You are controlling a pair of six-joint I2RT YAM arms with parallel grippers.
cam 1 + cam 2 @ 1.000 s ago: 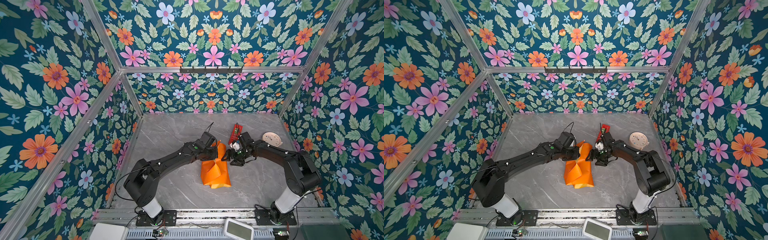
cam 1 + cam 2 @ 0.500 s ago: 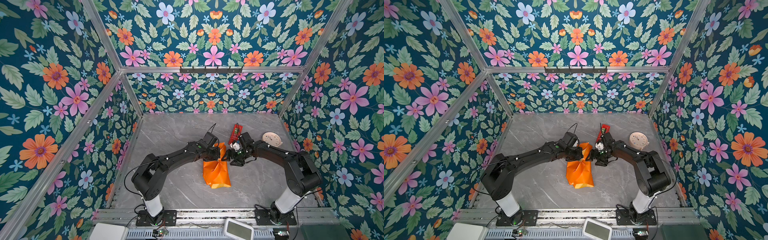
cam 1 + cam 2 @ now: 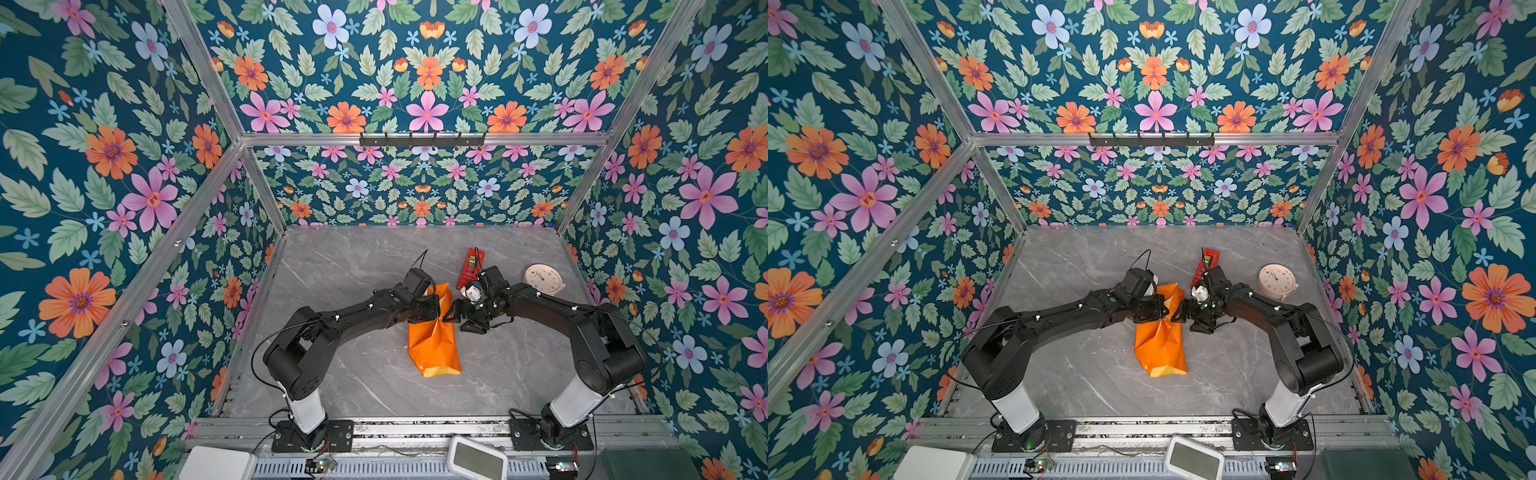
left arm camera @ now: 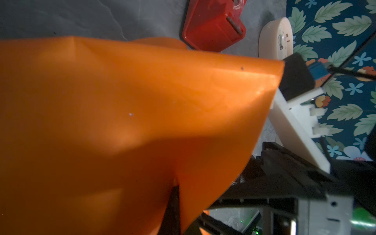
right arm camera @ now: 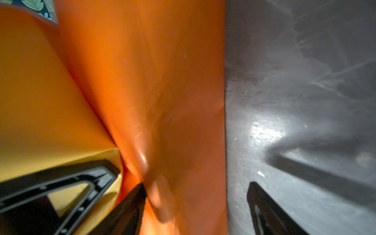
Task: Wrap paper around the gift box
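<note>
The left fingers [image 4: 173,207] pinch the paper [image 3: 434,345], bunched at the worktop [image 3: 353,270] centre; the right fingers [image 5: 268,211] stand wide astride its edge. The gift box is hidden. Close the right fingers fully before pulling taut.

The gift box shows in no view; at the centre of both top views the crumpled paper [image 3: 434,345] covers whatever lies under it, and the left gripper [image 3: 434,311] has its fingertips hidden there. In the left wrist view the paper is a blur running off the frame, and the red tape dispenser [image 4: 213,26] is cut by the edge. Right of centre in a top view, the clock [image 3: 542,279] is too small to read
</note>
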